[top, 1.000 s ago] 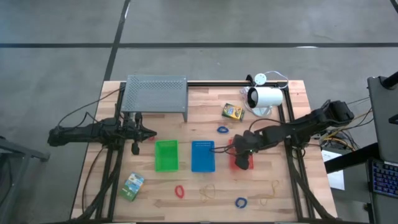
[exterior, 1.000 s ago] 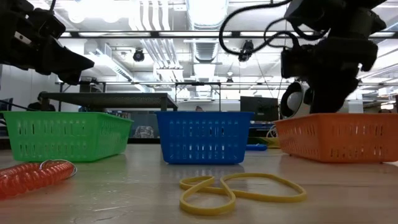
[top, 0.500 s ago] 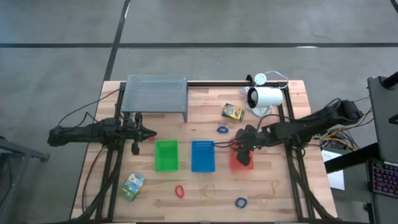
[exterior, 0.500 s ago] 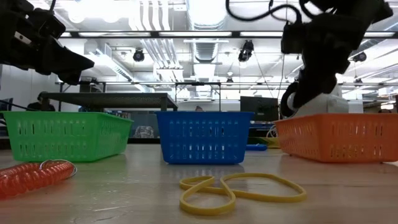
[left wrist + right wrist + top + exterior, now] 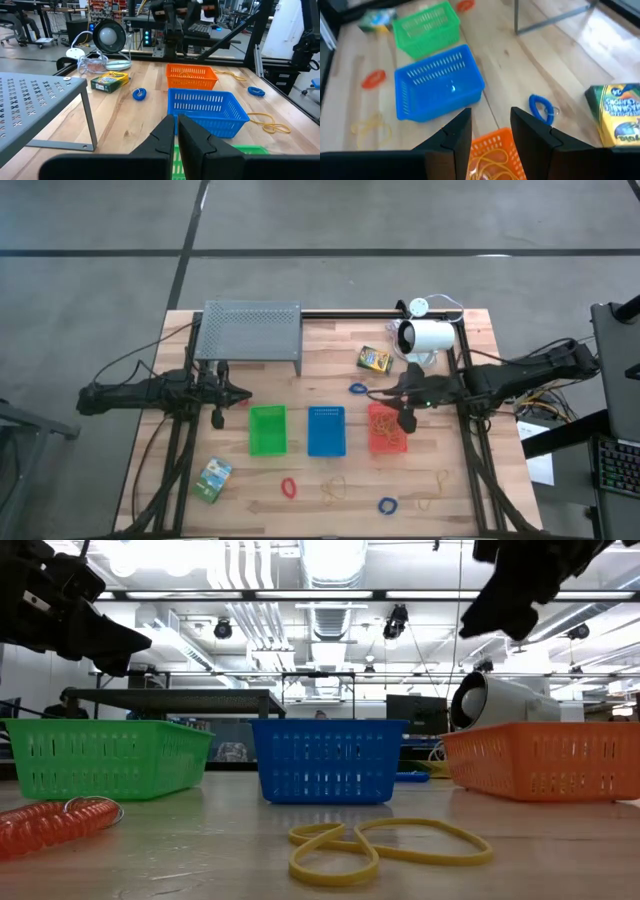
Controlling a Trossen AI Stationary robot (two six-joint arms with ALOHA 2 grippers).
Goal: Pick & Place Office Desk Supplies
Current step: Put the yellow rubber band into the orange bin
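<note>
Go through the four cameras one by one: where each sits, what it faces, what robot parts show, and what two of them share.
High view: overhead, facing straight down on the wooden table; both arms show.
Low view: at tabletop height, facing across the blue plastic basket into the room; arms enter from above.
Left wrist view: on the left arm, past the shut left gripper toward the baskets.
Right wrist view: on the right arm, past the open right gripper, above the orange plastic basket.
Shared: both wrist views show the yellow-green crayon box.

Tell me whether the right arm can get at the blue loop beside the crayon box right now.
Probably yes. The right gripper hangs open above the orange basket, and the blue loop lies close by on bare table, apart from the crayon box, nothing between.
</note>
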